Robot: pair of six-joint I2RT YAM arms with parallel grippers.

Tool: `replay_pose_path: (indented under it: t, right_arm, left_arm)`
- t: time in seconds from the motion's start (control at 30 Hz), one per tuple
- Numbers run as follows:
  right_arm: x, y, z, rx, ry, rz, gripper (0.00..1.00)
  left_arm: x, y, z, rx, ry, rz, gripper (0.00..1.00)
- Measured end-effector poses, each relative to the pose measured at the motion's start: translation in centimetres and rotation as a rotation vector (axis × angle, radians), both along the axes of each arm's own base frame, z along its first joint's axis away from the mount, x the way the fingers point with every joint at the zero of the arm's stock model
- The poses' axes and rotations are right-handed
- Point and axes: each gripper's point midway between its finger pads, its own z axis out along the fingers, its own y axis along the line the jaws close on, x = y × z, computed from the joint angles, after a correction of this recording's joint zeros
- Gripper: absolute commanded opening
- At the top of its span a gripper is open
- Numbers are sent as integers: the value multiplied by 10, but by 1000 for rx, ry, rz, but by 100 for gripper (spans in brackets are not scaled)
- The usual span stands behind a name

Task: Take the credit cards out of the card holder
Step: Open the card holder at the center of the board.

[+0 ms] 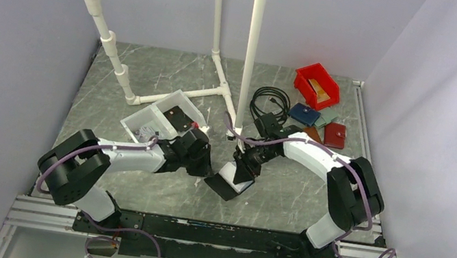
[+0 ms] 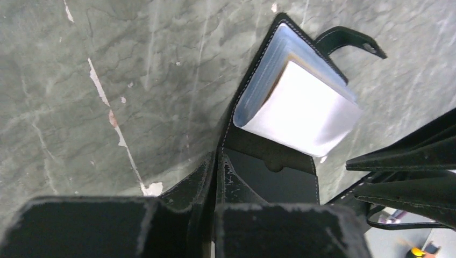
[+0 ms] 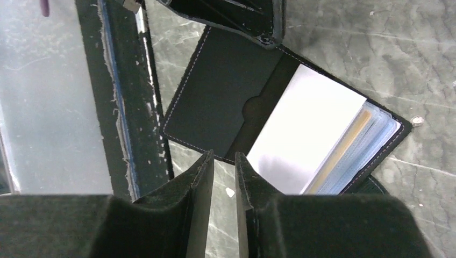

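Note:
The black card holder lies open on the table between my two grippers. My left gripper is shut on the edge of its plain black panel. The other panel carries a stack of pale blue clear sleeves. A pale greyish card face shows on top, and a gold-tan card's edge shows just under it. My right gripper hangs over the holder's near edge. Its jaws are a narrow gap apart, with only table showing between them. The pale card fans upward in the left wrist view.
A red bin stands at the back right. Beside it are a dark blue wallet, a brown one and a red one. A coiled black cable, white pipe frame and white tray stand behind the arms.

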Motion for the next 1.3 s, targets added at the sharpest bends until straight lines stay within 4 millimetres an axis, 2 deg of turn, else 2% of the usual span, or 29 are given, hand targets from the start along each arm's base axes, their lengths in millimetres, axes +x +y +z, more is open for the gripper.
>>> replay_pose_path:
  t: [0.23, 0.47, 0.6, 0.9, 1.3]
  right_arm:
    - [7, 2, -13, -70, -62, -15, 22]
    - [8, 0, -14, -76, -73, -9, 30]
    - [8, -2, -10, -58, -66, -7, 32]
    - [23, -14, -8, -83, -95, -71, 39]
    - [24, -16, -12, -110, -99, -79, 40]
  left_arm:
    - [-3, 13, -13, 110, 38, -14, 26]
    - [-4, 17, -15, 125, 43, -10, 26]
    - [-5, 16, -15, 115, 42, -14, 28]
    - [-8, 11, -14, 81, 47, -39, 28]
    - [-10, 9, -14, 67, 52, -50, 29]
